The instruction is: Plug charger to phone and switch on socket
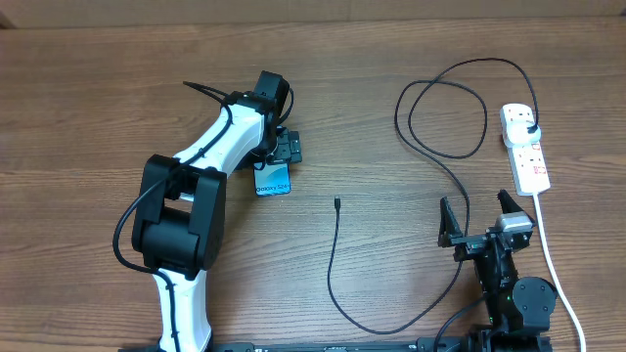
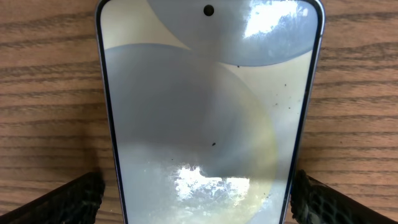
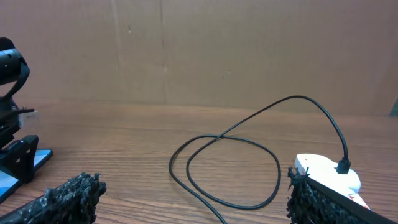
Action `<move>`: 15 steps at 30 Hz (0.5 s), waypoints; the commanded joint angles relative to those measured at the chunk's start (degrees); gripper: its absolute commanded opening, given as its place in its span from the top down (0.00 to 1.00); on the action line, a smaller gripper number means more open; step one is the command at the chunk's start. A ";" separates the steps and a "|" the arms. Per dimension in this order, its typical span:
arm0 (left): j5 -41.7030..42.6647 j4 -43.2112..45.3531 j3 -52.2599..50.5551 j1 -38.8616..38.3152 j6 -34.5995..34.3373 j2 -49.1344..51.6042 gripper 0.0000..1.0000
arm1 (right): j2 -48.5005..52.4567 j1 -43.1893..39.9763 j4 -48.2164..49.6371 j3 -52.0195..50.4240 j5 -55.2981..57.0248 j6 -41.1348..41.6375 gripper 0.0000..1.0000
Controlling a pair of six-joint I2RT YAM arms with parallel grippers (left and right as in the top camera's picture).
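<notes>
Overhead: the left gripper hovers above the phone, jaws apart, apparently lining up to steady it. The charger lies loose on the table. Its connector tip sits bare at four o'clock from the phone, well apart from it. Its plug already sits in the socket at the table's two o'clock. The right gripper waits at five o'clock, jaws wide and empty.

Left wrist: both fingers flank the screen's long edges without clamping.

Right wrist: between open fingertips, the cable loops at twelve o'clock, with the socket at three o'clock; likely that arm's job.
</notes>
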 commanded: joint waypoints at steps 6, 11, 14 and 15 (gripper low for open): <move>0.92 0.37 0.94 0.00 -0.39 1.97 0.00 | -0.52 0.33 0.31 -0.61 -0.28 0.15 0.00; 0.92 0.35 0.94 0.00 -0.37 1.97 0.04 | -0.52 0.33 0.31 -0.61 -0.28 0.15 0.00; 0.90 0.35 0.94 0.00 -0.39 1.97 0.09 | -0.52 0.33 0.31 -0.61 -0.28 0.15 0.00; 0.92 0.37 0.94 0.00 -0.39 1.97 0.10 | -0.52 0.33 0.31 -0.61 -0.28 0.15 0.00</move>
